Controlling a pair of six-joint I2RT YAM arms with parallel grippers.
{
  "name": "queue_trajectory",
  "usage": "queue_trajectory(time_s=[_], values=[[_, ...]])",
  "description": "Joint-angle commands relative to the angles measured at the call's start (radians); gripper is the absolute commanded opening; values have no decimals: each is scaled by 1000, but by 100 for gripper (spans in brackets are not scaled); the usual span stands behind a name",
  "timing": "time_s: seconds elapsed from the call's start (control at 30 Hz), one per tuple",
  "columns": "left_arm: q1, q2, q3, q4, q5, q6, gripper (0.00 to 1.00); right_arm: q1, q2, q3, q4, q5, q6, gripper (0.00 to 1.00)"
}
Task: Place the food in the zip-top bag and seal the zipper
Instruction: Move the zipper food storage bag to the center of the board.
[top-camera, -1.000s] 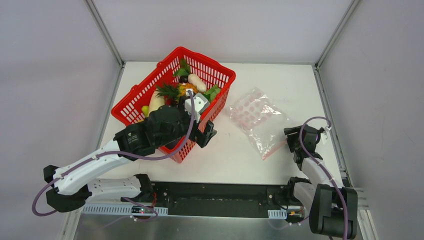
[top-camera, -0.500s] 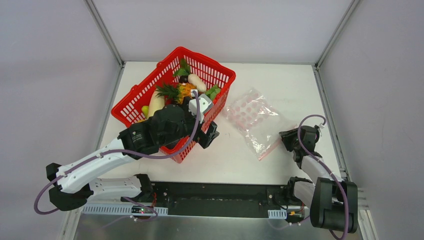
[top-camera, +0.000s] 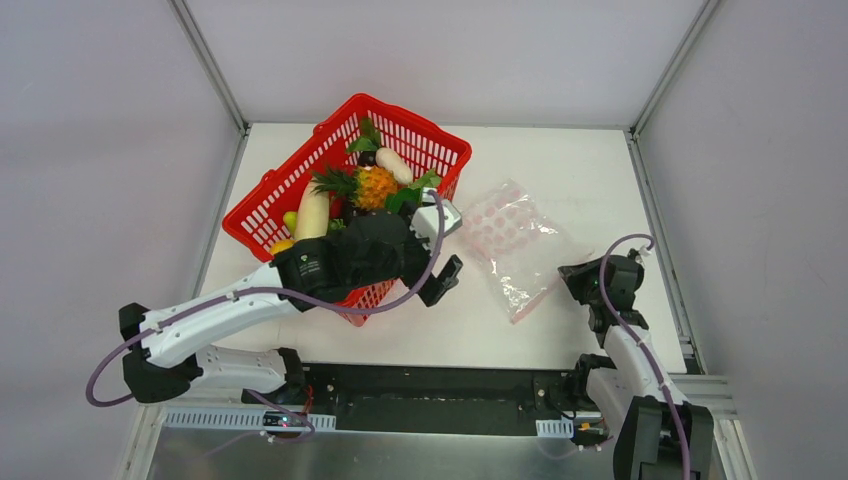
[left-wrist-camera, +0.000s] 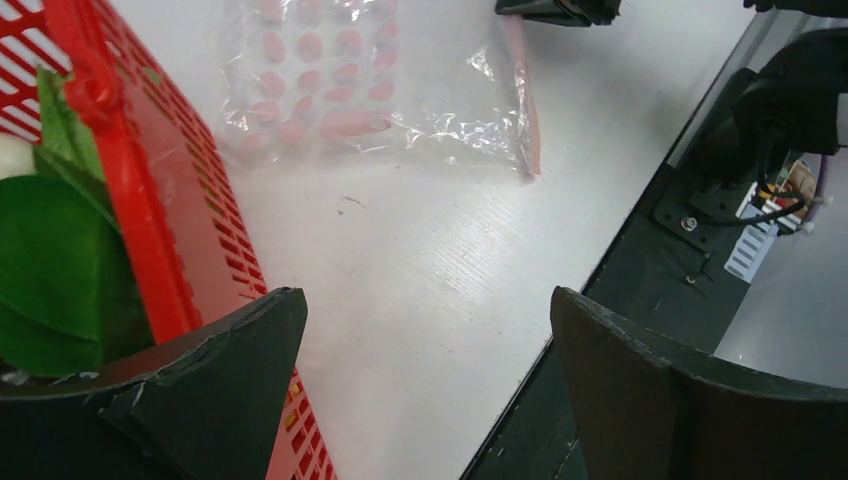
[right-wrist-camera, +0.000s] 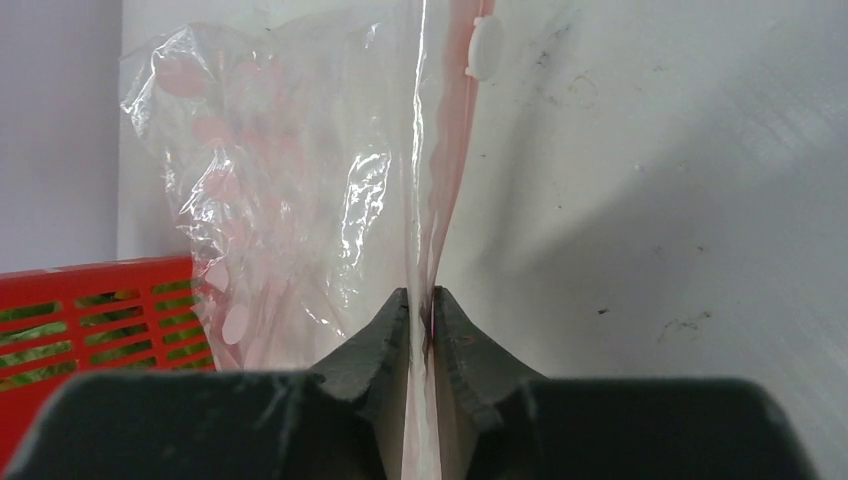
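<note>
A red mesh basket (top-camera: 270, 200) sits at the white table's (top-camera: 540, 160) far-left part.

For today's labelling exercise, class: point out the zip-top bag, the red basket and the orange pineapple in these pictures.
zip-top bag (top-camera: 505, 232), top external view, on its clear dotted middle.
red basket (top-camera: 415, 123), top external view, on its far rim.
orange pineapple (top-camera: 377, 187), top external view, on its orange body.

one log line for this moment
left gripper open, empty | right gripper shut on zipper | food in basket | zip-top bag empty
</note>
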Motion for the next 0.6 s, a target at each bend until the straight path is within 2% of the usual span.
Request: queue_trajectory(time_s=[0.0,0.33,0.57], values=[[-69,69,102,-25,-38,56,96,-4,-40,30,-16,-46,-14,16],[-176,319,242,-24,-118,114,94,-4,-51,66,-45,-126,-20,16],[-189,436,246,95,-85,87,94,-4,-82,75,-71,-125,-31,16]])
